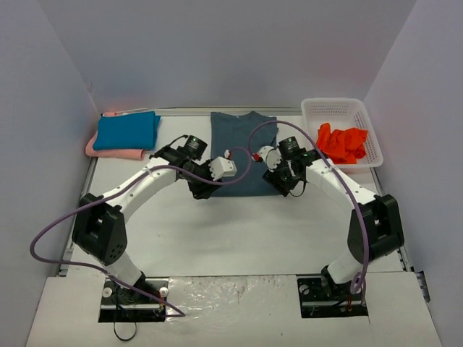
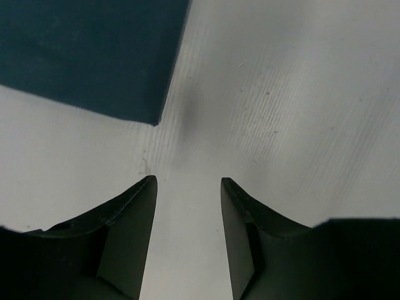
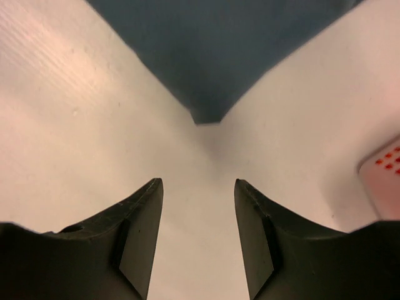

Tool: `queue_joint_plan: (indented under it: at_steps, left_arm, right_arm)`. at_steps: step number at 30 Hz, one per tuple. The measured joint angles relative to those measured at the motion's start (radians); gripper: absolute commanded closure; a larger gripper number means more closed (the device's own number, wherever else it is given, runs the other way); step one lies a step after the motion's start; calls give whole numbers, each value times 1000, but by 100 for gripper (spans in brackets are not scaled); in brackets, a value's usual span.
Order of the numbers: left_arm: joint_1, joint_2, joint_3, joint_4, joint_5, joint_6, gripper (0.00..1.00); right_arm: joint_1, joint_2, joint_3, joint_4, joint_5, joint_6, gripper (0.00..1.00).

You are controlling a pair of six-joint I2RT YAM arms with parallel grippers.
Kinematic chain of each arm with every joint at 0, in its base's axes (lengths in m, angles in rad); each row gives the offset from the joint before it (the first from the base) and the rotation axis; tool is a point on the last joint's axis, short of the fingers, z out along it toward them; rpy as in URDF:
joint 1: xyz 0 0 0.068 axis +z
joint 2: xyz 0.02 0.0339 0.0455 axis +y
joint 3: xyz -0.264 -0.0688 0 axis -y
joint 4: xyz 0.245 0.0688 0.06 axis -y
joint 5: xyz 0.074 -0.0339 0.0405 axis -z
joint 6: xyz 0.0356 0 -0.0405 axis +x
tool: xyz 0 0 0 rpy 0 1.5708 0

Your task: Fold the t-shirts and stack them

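Your dark slate blue-grey t-shirt (image 1: pixel 242 148) lies flat as a folded rectangle at the far middle of the table (image 1: pixel 231 238), its collar end toward the far wall. At its near left corner you have the left gripper (image 2: pixel 187 187), and at its near right corner the right gripper (image 3: pixel 199 187). Both sets of jaws are released, parted over bare table with nothing between them, and each wrist view shows a shirt corner just beyond the fingertips, not touching them. Far left, the bright teal-blue t-shirt (image 1: pixel 126 131) sits folded on top of the pale pink t-shirt (image 1: pixel 116 153), close against the left wall. Far right, the orange-red t-shirt (image 1: pixel 342 143) is crumpled inside the white basket (image 1: pixel 340 103), which stands near the right wall; its corner shows at the right edge of the right wrist view. A purple cable (image 1: pixel 246 163) loops across the slate shirt between the two wrists. You have bare table between the shirt and the arm bases.
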Motion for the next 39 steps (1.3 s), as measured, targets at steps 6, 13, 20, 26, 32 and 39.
queue_joint_plan:
  at_steps: [6,13,20,26,32,39]
  left_arm:
    - [-85,88,-44,92,-39,46,56]
    - [-89,210,-81,180,-91,60,56]
    - [-89,213,-89,251,-134,62,57]
    - [-89,214,-89,286,-147,63,57]
    - [-89,250,-89,295,-166,66,67]
    - [-87,267,-82,308,-178,74,86]
  right_arm:
    - [-101,-127,-62,-21,-77,-1,53]
    - [-199,-116,-62,-19,-161,0,53]
    - [-206,-56,-62,-19,-194,-4,54]
    - [-206,-14,-64,-19,-204,-5,54]
    - [-206,-6,-66,-18,-207,-8,54]
    - [-206,-6,-73,-18,-208,-13,54]
